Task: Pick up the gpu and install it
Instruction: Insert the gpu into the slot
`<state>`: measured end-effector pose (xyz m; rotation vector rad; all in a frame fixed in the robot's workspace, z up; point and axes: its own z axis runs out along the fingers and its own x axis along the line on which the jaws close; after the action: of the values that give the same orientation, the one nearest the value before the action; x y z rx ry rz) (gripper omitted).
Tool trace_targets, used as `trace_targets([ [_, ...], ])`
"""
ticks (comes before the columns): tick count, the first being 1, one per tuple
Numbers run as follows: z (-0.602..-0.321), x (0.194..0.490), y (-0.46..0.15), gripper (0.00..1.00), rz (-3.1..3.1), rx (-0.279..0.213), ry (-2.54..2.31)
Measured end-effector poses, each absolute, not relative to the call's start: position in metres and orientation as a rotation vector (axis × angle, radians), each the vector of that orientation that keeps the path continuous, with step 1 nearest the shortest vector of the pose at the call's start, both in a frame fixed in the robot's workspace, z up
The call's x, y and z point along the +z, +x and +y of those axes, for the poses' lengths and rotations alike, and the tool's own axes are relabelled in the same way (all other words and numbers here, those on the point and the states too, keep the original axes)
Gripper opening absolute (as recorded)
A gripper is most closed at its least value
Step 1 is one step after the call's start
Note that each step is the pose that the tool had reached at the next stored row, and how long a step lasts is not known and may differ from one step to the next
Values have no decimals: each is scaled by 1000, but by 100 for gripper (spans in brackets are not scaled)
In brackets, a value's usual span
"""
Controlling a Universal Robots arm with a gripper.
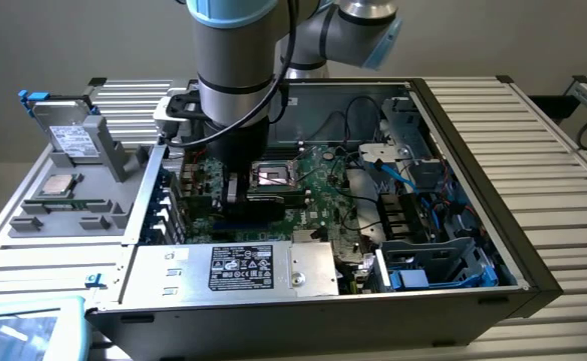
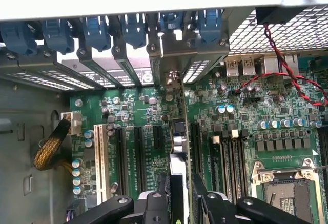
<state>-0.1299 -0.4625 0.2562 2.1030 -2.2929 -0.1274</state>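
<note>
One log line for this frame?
end effector: closed on gpu | gpu: on edge, among motherboard expansion slots | seated: cannot tell

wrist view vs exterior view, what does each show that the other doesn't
Wrist view: the gpu edge-on between the fingers, upright among the expansion slots, near blue latches. Exterior view: the arm, the labelled power supply, a hard drive outside the case. Both: the green motherboard and CPU socket.
</note>
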Motion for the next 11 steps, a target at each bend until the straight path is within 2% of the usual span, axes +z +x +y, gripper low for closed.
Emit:
trace_targets([
  [11,-463,257,-127,28,-2281,-163,2091],
])
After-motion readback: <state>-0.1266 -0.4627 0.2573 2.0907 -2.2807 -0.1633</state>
